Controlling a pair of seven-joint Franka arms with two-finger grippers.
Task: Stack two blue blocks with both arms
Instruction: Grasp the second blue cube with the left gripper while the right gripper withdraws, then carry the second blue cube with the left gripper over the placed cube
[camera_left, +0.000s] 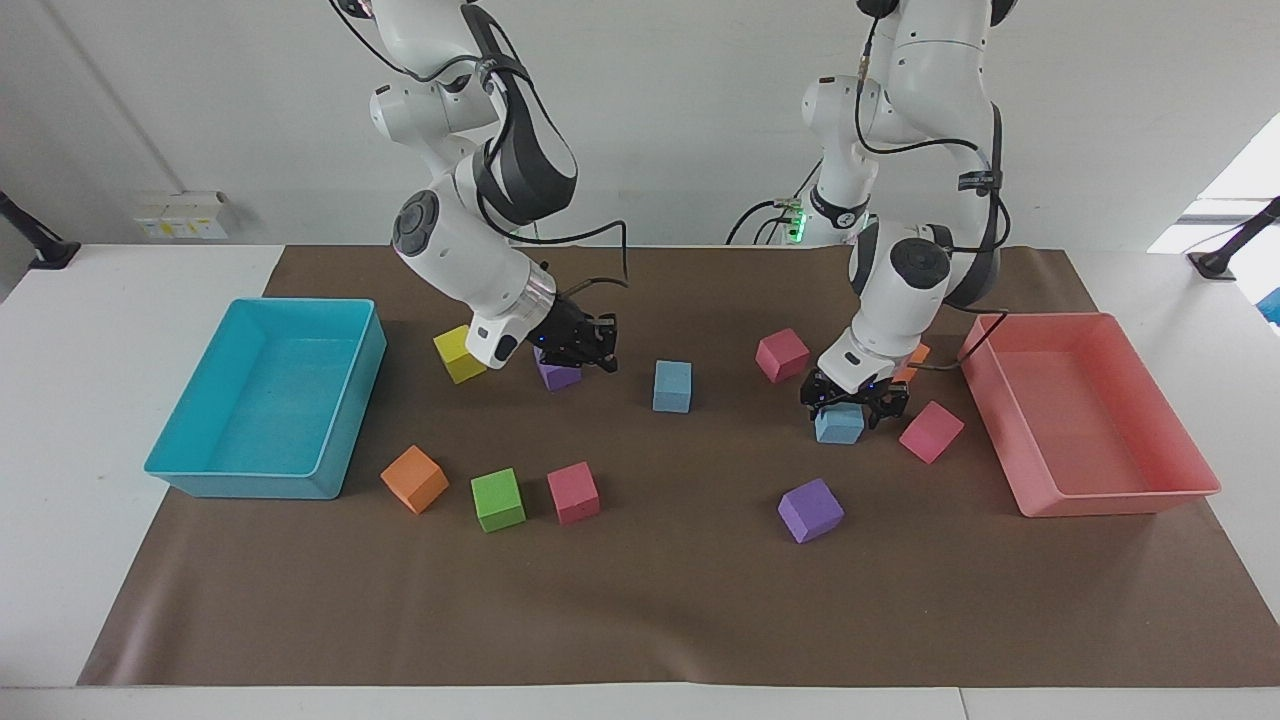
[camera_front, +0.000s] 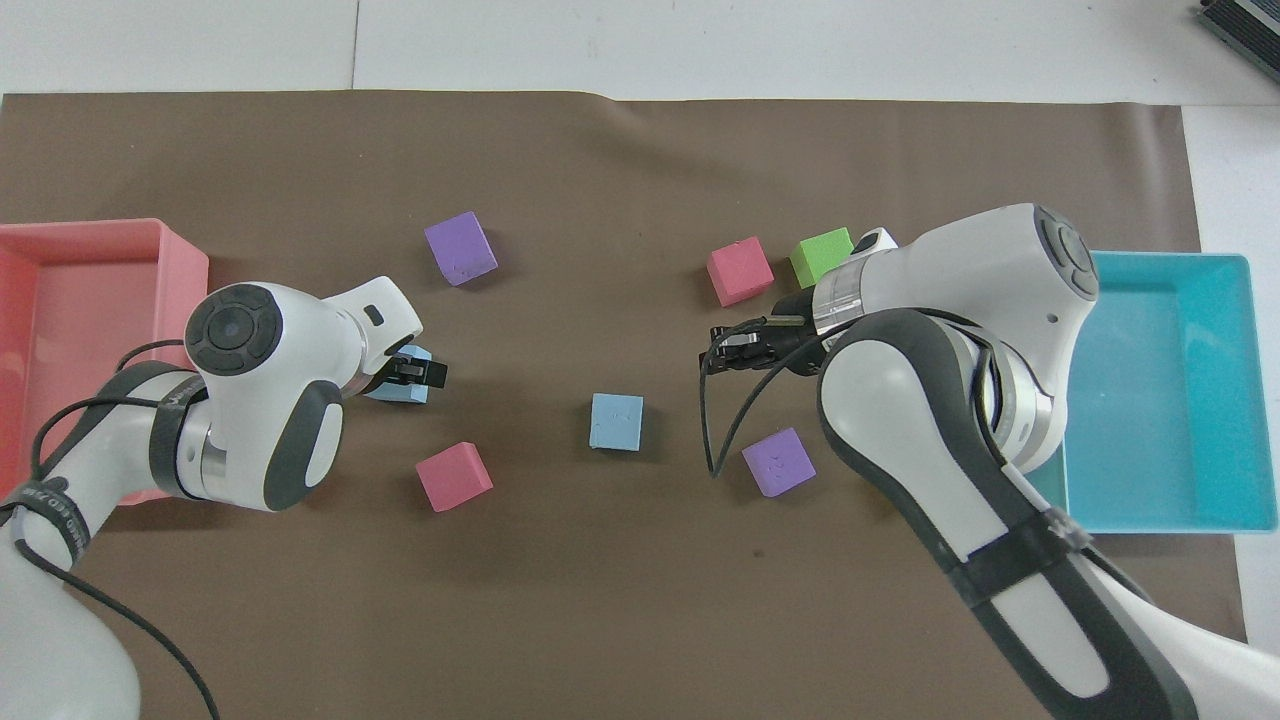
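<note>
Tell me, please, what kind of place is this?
Probably a robotics lab or test room: two white robot arms fixed at a white table, a brown mat with coloured foam cubes, and two plastic trays for sorting.

White table (camera_left: 60, 420), brown mat (camera_left: 660, 600), cubes, trays.

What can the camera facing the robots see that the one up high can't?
Only the facing view shows the yellow cube and the orange cube beside the green cube; overhead, the right arm hides them. Both views show dark objects off the mat. Both show one blue block standing free, the other blue block under the left gripper, and the right gripper up over the mat.
</note>
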